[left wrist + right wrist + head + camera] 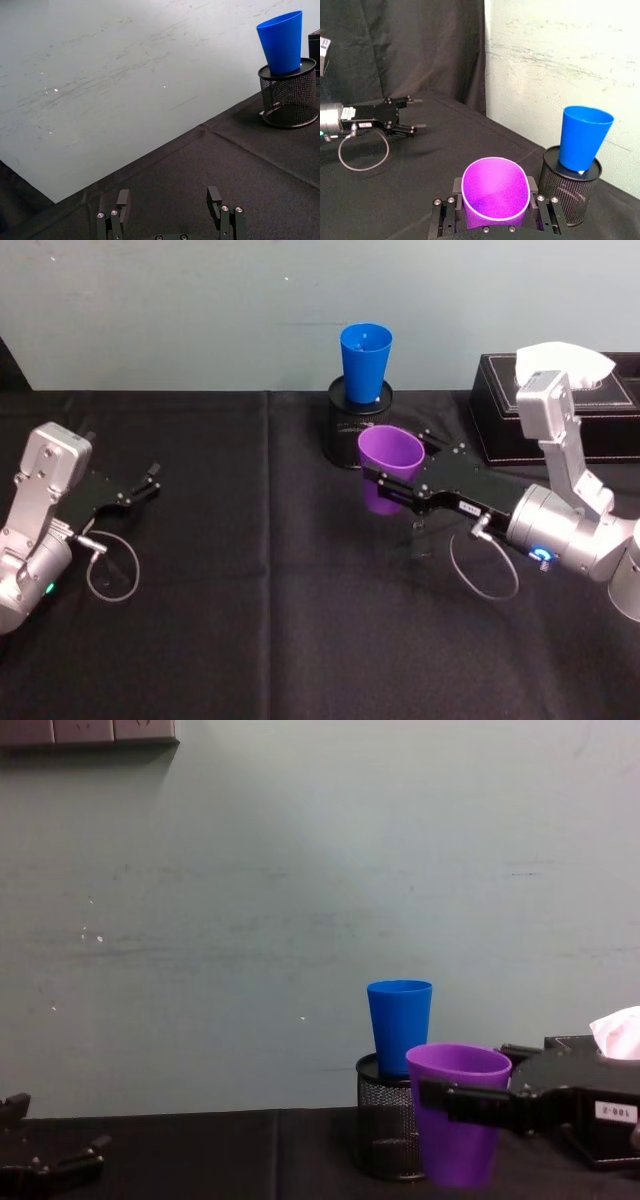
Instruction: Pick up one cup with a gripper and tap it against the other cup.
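Right gripper [398,480] fingers clamp the purple cup [390,452], which is empty and looks lifted just near-right of the mesh holder [345,430]. The blue cup [366,362], apparently empty, sits perched in the holder's mouth. Risk: a hard or low tap hits the holder or knocks blue out. Left gripper [140,490] idles far left, fingers spread.

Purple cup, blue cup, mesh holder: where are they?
purple cup [392,455]: head view, its inner wall.
blue cup [365,375]: head view, outer side wall.
mesh holder [383,1130]: chest view, wire side wall.
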